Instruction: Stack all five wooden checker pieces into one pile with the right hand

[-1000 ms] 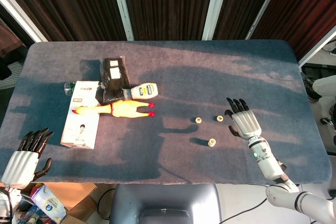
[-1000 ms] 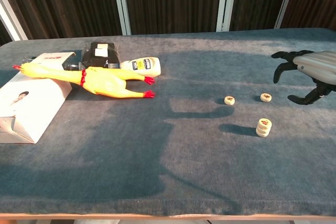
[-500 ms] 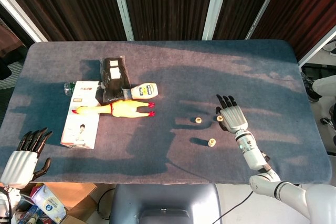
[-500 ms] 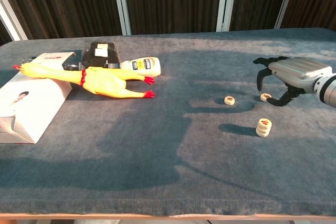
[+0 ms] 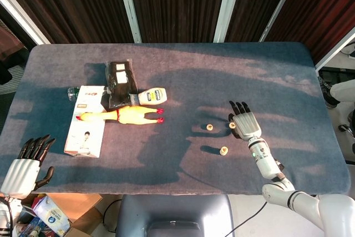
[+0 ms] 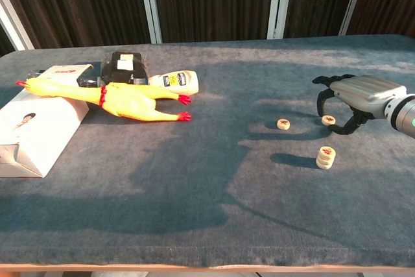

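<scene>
Left hand (image 5: 22,171) idle off the table's near-left edge, fingers straight, holding nothing. Short stack of round pale wooden checker pieces (image 6: 325,157) sits nearest. Beyond it, right hand (image 6: 355,97) arches fingers-down over one single wooden checker (image 6: 329,120), nothing gripped. Another loose checker (image 6: 283,124) lies to its left. Yellow rubber chicken (image 6: 120,100) far left.

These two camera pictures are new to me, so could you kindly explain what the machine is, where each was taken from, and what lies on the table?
It is a two-armed robot with humanlike hands. One picture looks down from its head, the other forward from its chest. The right hand is down with curled fingers around a single checker piece, holding nothing. Another single piece and a small pile of checkers lie nearby. The left hand waits open off the table's edge. Elsewhere lie a rubber chicken, a white box, a black packet and a small bottle.
</scene>
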You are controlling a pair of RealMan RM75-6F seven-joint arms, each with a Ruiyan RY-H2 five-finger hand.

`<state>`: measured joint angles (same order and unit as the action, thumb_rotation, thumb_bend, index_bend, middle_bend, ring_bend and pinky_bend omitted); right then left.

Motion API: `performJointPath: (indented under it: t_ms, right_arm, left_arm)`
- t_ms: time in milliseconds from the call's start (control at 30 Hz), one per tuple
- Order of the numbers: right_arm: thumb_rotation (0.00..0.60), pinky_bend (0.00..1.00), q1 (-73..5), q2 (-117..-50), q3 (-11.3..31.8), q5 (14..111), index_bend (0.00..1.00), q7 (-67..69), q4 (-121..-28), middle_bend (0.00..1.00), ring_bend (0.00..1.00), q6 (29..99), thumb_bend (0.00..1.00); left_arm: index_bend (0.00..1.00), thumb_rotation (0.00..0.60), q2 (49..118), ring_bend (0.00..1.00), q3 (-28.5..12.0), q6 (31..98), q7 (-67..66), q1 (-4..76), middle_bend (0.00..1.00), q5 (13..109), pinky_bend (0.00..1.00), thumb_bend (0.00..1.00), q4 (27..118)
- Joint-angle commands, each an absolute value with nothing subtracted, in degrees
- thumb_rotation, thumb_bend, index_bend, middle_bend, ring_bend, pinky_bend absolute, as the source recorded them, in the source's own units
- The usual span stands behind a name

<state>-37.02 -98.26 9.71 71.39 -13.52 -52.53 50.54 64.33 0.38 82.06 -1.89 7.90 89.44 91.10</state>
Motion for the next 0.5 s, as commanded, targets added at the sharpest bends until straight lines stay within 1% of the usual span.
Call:
performJointPath:
  t_ms: [33,300,400,500]
  right_arm:
    - [0.6,0.0,-37.1,-98.6,9.7,71.2,0.56,-13.8,-52.0,0.05,0.0,50.4,0.48]
    - [0.6,0.0,-37.1,-98.4,9.8,70.8,0.67,-13.4,-52.2,0.07,0.0,50.5,0.48]
    - [0.6,0.0,-36.8,-97.8,9.8,71.3,0.69,-12.8,-53.3,0.08,0.0,51.4,0.48]
    - [0.6,0.0,-36.2,-96.4,9.2,73.2,0.69,-12.0,-56.4,0.08,0.0,53.8,0.48]
  left_arm:
    - [0.0,0.6,64.4,0.0,0.3,82.0,-1.9,7.9,0.0,89.4,0.0,0.48,91.1]
    - [0.0,0.6,64.4,0.0,0.4,82.0,-2.0,7.9,0.0,89.5,0.0,0.48,91.1]
    - [0.0,0.6,64.4,0.0,0.4,82.1,-2.0,7.9,0.0,89.5,0.0,0.48,91.1]
    - [0.0,0.6,64.5,0.0,0.4,82.0,-2.0,8.0,0.0,89.4,0.0,0.48,91.1]
